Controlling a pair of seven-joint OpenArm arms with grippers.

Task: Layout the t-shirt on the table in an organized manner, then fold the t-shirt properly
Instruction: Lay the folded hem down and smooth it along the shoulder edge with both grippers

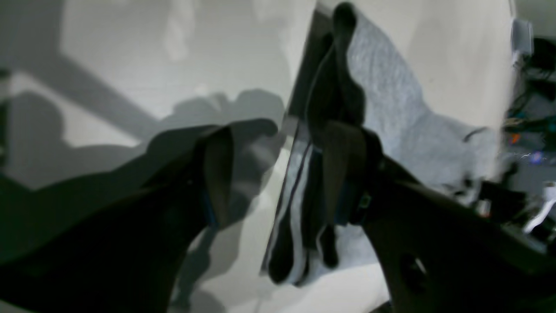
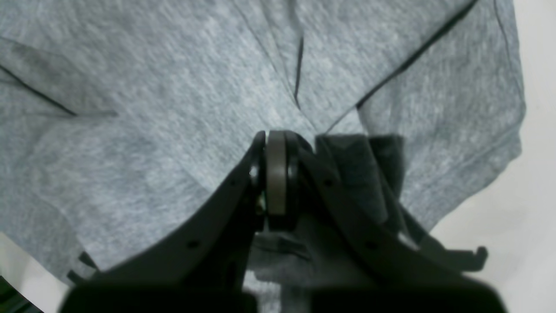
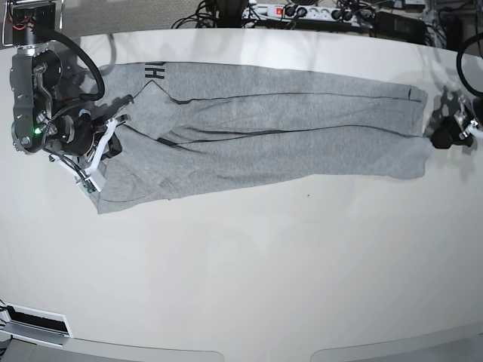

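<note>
Lying stretched lengthwise across the far half of the table [image 3: 241, 256]: t-shirt [image 3: 264, 128], bunched into a long band, lettering showing at 11 o'clock. Hovering over its 9 o'clock end: right gripper [image 2: 274, 143], fingers clamped together. Hanging just off its 3 o'clock end: left gripper [image 1: 278, 143], jaws spread, gripping nothing.

Left gripper [image 1: 278, 130] fingers spread apart, right gripper [image 2: 276, 143] fingers pressed together

One t-shirt [image 3: 264, 128], one table [image 3: 249, 256], two robot arms, one power strip [image 3: 298, 11].
</note>
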